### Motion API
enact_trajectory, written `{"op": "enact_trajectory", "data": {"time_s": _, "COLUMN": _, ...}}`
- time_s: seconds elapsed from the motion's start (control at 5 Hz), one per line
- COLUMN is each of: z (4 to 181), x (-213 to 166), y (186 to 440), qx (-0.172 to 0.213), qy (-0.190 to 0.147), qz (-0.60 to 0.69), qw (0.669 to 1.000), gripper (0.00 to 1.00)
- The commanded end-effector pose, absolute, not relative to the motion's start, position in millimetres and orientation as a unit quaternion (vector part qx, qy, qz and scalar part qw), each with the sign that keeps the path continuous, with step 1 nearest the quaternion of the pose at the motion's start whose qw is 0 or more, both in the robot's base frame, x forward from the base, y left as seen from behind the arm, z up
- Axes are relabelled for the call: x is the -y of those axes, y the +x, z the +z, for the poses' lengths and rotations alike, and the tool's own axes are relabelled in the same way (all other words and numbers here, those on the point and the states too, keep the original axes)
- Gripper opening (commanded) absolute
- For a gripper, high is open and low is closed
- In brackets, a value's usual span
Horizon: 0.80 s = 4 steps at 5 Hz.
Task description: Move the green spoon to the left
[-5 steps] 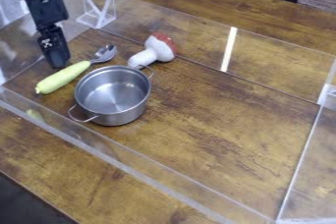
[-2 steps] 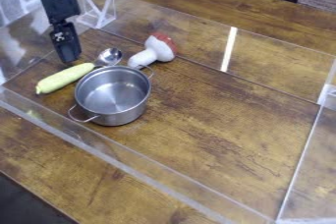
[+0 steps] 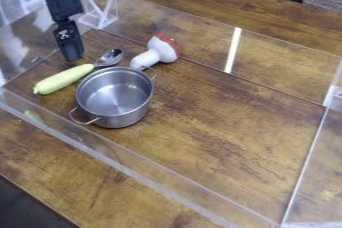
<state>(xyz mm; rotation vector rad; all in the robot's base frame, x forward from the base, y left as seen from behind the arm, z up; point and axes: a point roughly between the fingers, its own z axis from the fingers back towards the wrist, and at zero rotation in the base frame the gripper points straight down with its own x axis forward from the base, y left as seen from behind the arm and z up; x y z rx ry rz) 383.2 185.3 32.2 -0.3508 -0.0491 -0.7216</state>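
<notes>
The green spoon lies flat on the wooden table, its thick yellow-green handle pointing down-left and its small silver bowl up-right, next to the pot. My black gripper hangs just above the spoon's upper end, pointing steeply down. Its fingers stand open with nothing between them, and the spoon rests free on the table.
A round steel pot sits right beside the spoon's lower right. A red-capped white mushroom toy lies just right of the spoon's bowl. Clear plastic walls ring the wooden table, with one close behind the gripper.
The gripper has drawn up and back from the handle. The spoon has rolled slightly to the left.
</notes>
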Motion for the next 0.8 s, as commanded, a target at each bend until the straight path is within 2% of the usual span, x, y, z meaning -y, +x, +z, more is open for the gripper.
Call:
{"op": "enact_trajectory", "data": {"time_s": 0.0, "z": 55.9, "x": -173.0, "y": 407.2, "qx": 0.029, "qy": -0.150, "qz": -0.379, "qw": 0.913, "gripper": 1.00}}
{"op": "enact_trajectory", "data": {"time_s": 0.2, "z": 70.6, "x": -159.8, "y": 415.2, "qx": 0.020, "qy": -0.145, "qz": -0.400, "qw": 0.905, "gripper": 1.00}}
{"op": "enact_trajectory", "data": {"time_s": 0.4, "z": 84.9, "x": -152.7, "y": 414.0, "qx": 0.024, "qy": -0.143, "qz": -0.387, "qw": 0.911, "gripper": 1.00}}
{"op": "enact_trajectory", "data": {"time_s": 0.6, "z": 92.0, "x": -148.1, "y": 412.5, "qx": 0.029, "qy": -0.143, "qz": -0.374, "qw": 0.916, "gripper": 1.00}}
